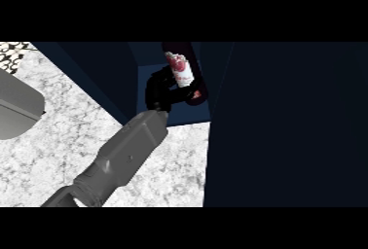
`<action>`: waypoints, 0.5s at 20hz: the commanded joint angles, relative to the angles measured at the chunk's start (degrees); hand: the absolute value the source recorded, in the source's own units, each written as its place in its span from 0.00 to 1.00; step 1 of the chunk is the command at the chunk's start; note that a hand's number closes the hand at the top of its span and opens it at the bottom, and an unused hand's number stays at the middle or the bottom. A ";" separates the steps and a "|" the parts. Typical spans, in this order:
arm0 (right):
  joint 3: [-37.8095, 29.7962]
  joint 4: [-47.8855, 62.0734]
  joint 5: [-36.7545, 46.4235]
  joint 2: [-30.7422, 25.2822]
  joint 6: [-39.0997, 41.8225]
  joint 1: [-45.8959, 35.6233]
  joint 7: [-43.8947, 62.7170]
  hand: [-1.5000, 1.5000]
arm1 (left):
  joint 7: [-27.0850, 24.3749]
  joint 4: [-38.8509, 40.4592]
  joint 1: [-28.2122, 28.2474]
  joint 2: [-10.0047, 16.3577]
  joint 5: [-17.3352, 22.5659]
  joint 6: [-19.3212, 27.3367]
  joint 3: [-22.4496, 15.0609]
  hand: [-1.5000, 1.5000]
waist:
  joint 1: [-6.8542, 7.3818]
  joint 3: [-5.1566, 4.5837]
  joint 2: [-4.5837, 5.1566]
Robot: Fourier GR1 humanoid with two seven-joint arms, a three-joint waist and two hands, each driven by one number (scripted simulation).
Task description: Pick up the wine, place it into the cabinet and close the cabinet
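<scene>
Already the pick-up part is done: the wine [179, 70] is off the desk [57, 160] and sits inside the opening of the cabinet [146, 59], tilted, with its pale red-marked label facing up. The left hand [159, 92] reaches into the same opening and has its black fingers curled round the lower part of the bottle, so the bottle is held rather than released. Whether its base already rests on the cabinet's floor or hangs just above it cannot be told, since the hand and the dark interior hide that spot. The broad dark panel [287, 121] to the right of the opening looks like the cabinet's door standing open, though that is a judgement. What seems left, then, is to set the bottle down inside the cabinet, let go, draw the hand out of the opening, and swing the door shut. The right hand does not show anywhere; only a grey rounded shape [18, 104] sits well to the left of the cabinet, at the view's edge.
</scene>
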 commanded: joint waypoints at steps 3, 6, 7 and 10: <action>1.28 0.20 1.59 1.01 -1.01 -0.28 -0.09 0.00 | -3.46 -2.90 0.73 0.00 5.07 2.14 -1.42 1.00 | -0.51 -0.03 0.05; 2.12 -0.85 1.56 0.30 0.09 0.48 0.03 0.00 | -4.70 -1.92 1.15 0.00 7.33 2.00 -1.21 0.00 | -0.76 -0.04 0.14; 2.14 2.75 2.91 1.21 -0.71 -1.74 -1.06 0.00 | -5.40 -3.43 0.63 0.00 8.29 3.73 -1.86 0.00 | -0.41 -0.04 0.26; 0.56 0.82 0.06 0.37 0.61 0.43 -1.70 0.00 | -6.71 -2.03 0.93 0.00 9.54 2.37 -2.63 0.00 | -0.91 0.02 0.32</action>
